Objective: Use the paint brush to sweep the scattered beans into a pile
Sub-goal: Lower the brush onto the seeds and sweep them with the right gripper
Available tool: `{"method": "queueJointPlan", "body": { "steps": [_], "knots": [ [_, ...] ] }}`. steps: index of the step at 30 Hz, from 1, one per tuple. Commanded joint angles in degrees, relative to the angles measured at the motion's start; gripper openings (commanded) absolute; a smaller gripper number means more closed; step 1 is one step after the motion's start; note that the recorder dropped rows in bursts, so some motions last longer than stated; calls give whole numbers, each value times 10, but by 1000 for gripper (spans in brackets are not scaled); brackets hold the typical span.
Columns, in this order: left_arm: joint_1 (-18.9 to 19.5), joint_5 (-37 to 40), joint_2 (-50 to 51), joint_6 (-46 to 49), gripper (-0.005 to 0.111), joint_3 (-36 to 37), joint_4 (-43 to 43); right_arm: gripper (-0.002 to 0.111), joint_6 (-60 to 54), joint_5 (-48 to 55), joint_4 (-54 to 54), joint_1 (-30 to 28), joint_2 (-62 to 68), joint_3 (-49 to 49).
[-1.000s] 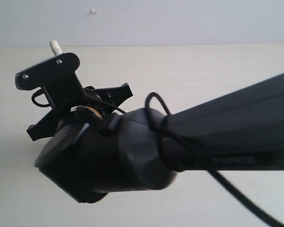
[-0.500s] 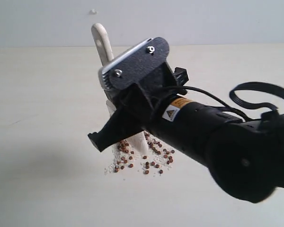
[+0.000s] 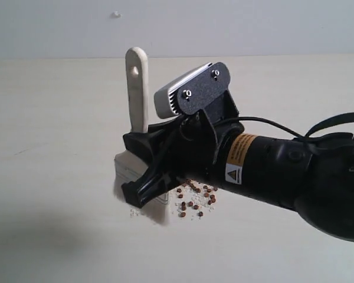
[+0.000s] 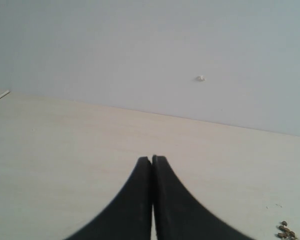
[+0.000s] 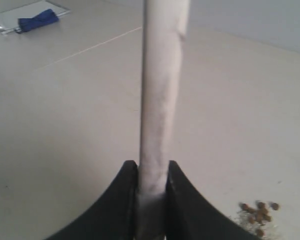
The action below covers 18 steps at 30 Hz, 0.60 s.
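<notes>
The paint brush point(image 3: 137, 82) stands nearly upright, pale handle up and its head point(image 3: 127, 166) low over the table, bristles blurred. My right gripper point(image 3: 139, 168) is shut on it near the ferrule; in the right wrist view the handle point(image 5: 160, 90) runs out from between the shut jaws point(image 5: 152, 167). The beans point(image 3: 194, 197) lie bunched in a small loose pile just right of the brush head, with whitish crumbs; part of them is hidden behind the gripper. They also show as beans point(image 5: 257, 212) and beans point(image 4: 286, 231). My left gripper point(image 4: 152, 159) is shut and empty, away from them.
The pale table point(image 3: 59, 118) runs back to a grey wall point(image 3: 236, 23). A blue object on a white sheet point(image 5: 37, 20) lies far off on the table. The right arm point(image 3: 295, 171) reaches in from the right, above the surface.
The right arm has swung back from filling the view. The brush has moved left out of the beans and turned its flat face to the camera; the left-hand beans no longer show.
</notes>
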Motion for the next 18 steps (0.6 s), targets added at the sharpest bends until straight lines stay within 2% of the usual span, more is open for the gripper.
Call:
{"method": "queueJointPlan", "body": {
  "steps": [1, 12, 18],
  "knots": [
    [-4, -2, -4, 3, 0, 0, -2, 0, 78, -52, -70, -5, 39, 2],
    [-4, -2, -4, 3, 0, 0, -2, 0, 57, -80, -63, -5, 108, 2],
    [-4, -2, -4, 3, 0, 0, -2, 0, -33, -69, 21, -5, 123, 2]
  ]
}}
